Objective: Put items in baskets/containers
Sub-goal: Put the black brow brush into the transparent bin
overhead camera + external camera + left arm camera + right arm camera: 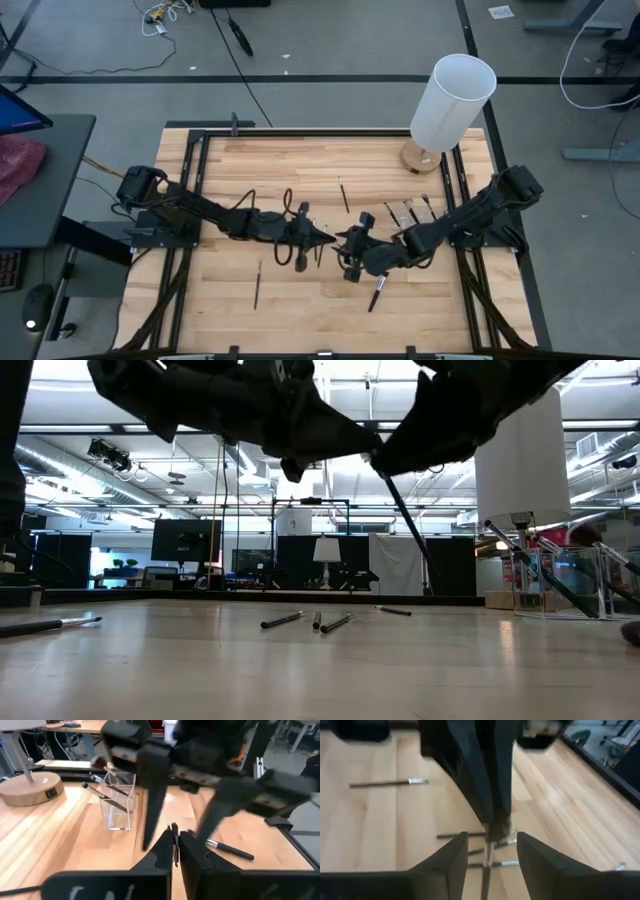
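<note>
Wood table's got brushes scattered mid-board, plus a few already leaning in the clear holder [117,805] near the lamp [450,105]; my left gripper [175,851] is up off the table at centre, pinched tight on a thin brush [174,842]; right gripper [489,851] is nose to nose with it, fingers spread either side of that same brush, not gripping

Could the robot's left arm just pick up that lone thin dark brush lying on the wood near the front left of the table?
Probably not right now. The bare wooden table around the thin dark brush is clear, but the left gripper is shut on another brush mid-table, opposite the open right gripper.
</note>
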